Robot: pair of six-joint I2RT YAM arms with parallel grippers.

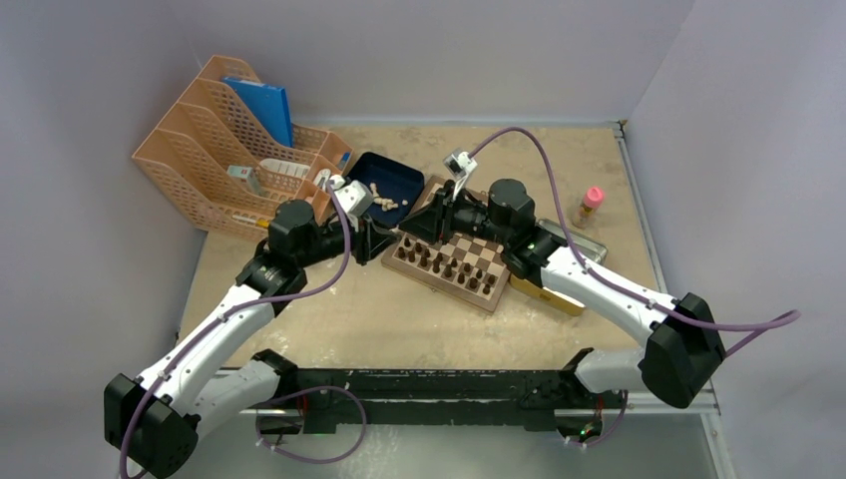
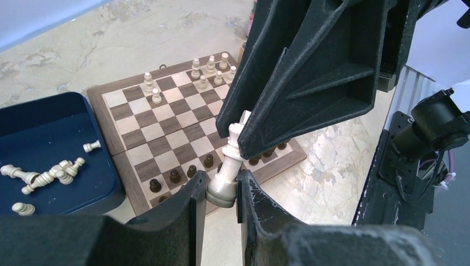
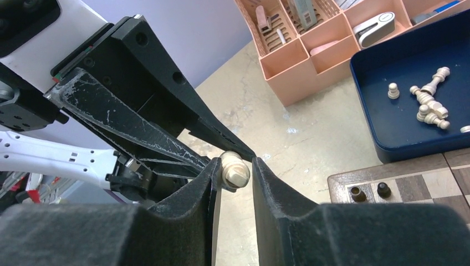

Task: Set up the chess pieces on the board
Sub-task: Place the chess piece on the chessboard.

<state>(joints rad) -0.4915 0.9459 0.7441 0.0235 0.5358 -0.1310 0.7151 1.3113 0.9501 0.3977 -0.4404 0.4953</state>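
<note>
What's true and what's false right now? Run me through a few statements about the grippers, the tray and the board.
1. The left gripper is clamped on the base of a light piece. True.
2. The blue tray is empty. False: several loose light pieces lie in it.
3. Dark pieces stand in rows on the board. True.
4. No light pieces stand on the board yet. False: a few standing light pieces are at the edge opposite the dark ones.
5. The right gripper is well away from the held piece. False: its fingers flank the piece's top.
</note>
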